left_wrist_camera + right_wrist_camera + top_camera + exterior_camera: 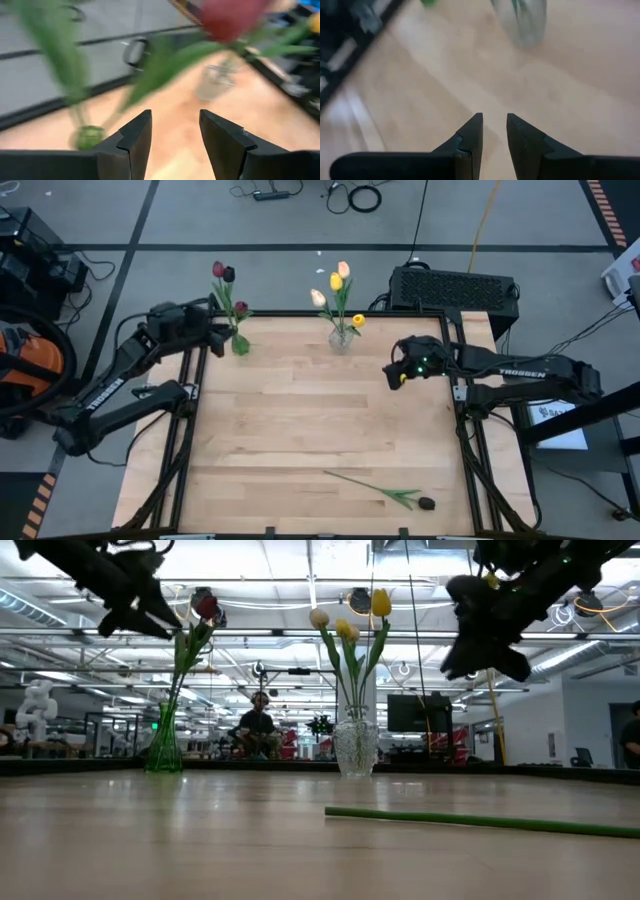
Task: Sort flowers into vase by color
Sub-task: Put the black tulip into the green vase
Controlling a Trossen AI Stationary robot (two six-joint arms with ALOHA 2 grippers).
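Note:
A green vase (240,344) at the table's far left holds dark red tulips (222,272). A clear vase (341,338) at the far middle holds yellow and cream tulips (337,280). One dark-headed tulip (385,493) lies flat on the table near its near edge, head (427,503) toward the right. My left gripper (216,330) hovers open just left of the green vase (90,136), with a red head (227,17) blurred ahead of its fingers. My right gripper (393,372) hangs nearly closed above the table, right of the clear vase (522,20), holding nothing.
A black box (455,286) stands beyond the table's far right edge. The wooden table (300,420) lies bare between the vases and the lying tulip's stem (480,822). Black frame rails (190,430) run along both sides.

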